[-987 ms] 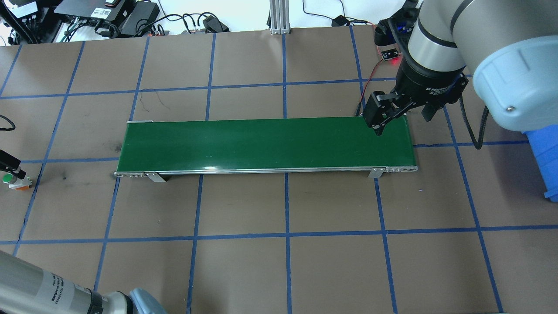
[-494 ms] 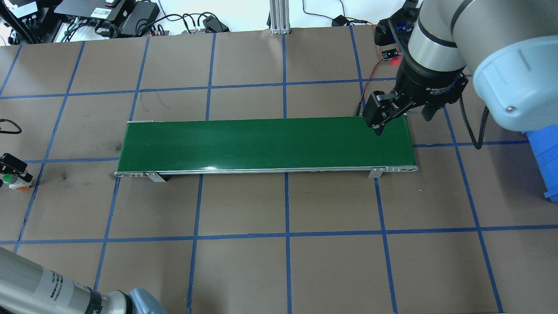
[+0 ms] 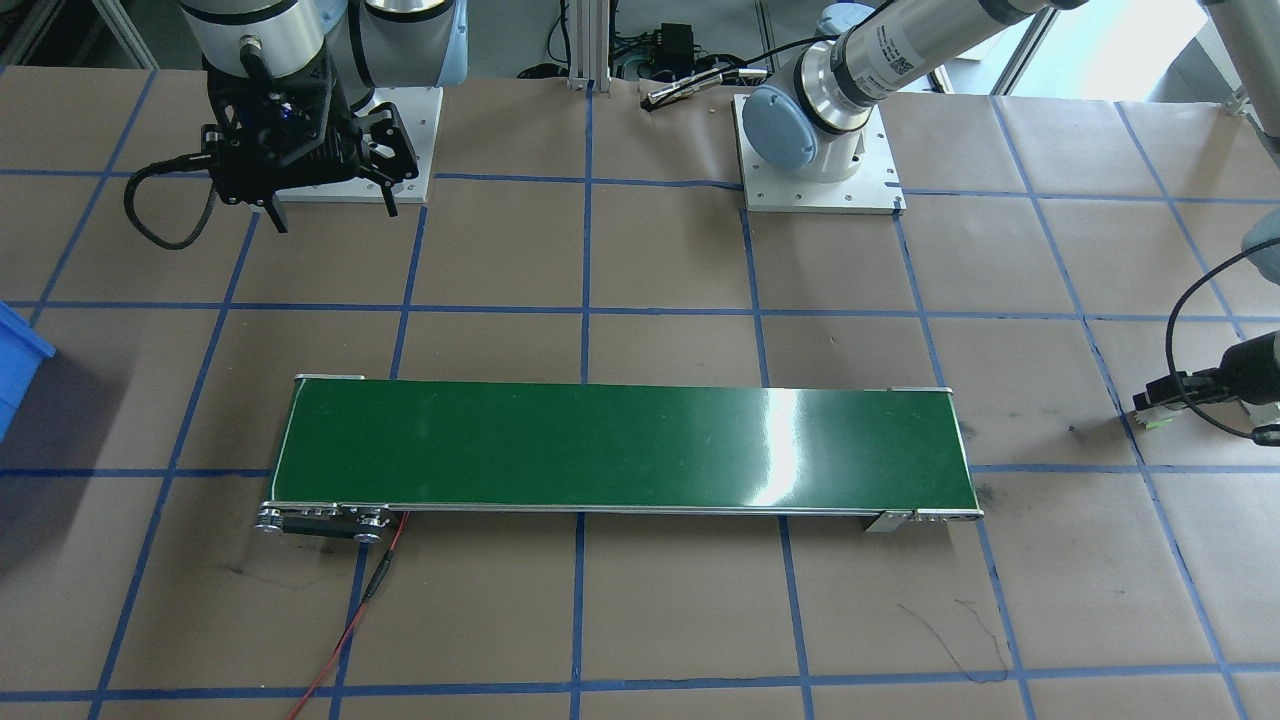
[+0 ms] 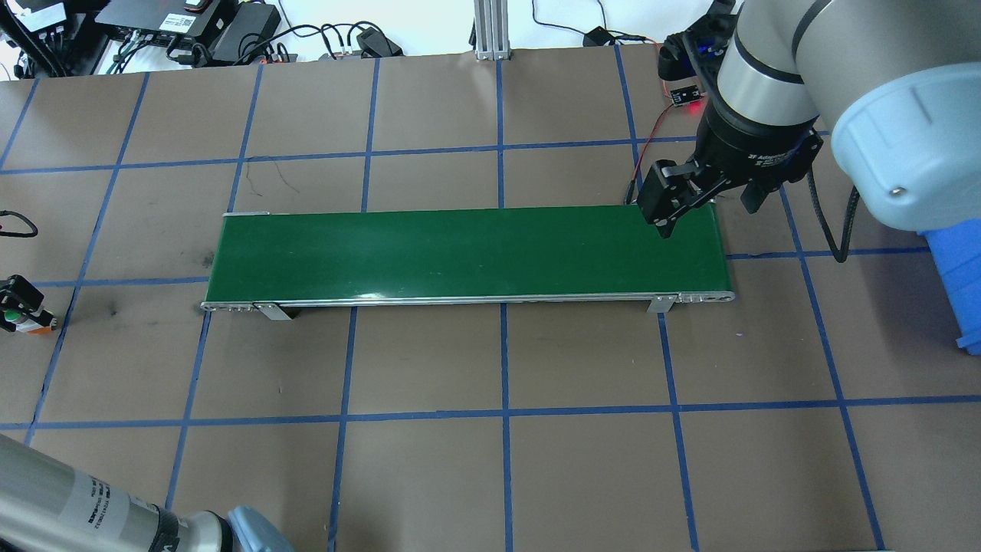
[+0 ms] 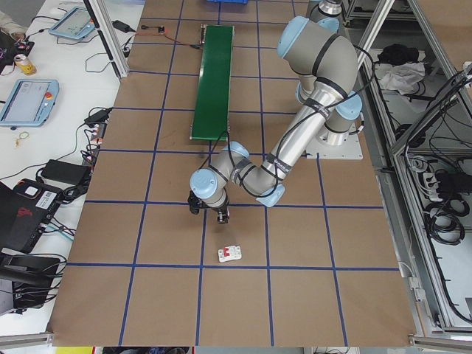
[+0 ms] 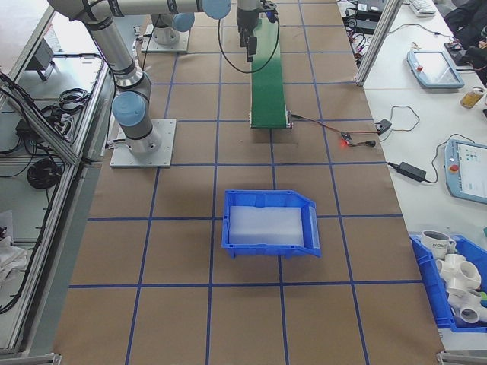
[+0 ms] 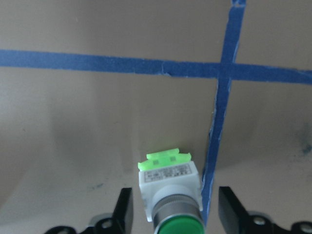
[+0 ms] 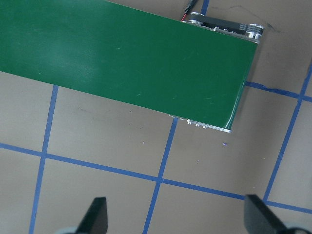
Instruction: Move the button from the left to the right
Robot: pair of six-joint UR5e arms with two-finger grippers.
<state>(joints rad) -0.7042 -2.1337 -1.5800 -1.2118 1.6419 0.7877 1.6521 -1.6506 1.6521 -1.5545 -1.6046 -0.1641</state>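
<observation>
A brown counter ruled into squares by blue tape lines carries a dark green belt edged in silver. The button shows a round green cap, a silvery collar, a white body and a bright lime-green tab. Both black claws, left and right, hang from silver-grey arms with pale blue joints. A blue bin holds a whitish insert at 6 o'clock of the belt in the right-side view.

Left hand fingers straddle button, gaps both sides.
</observation>
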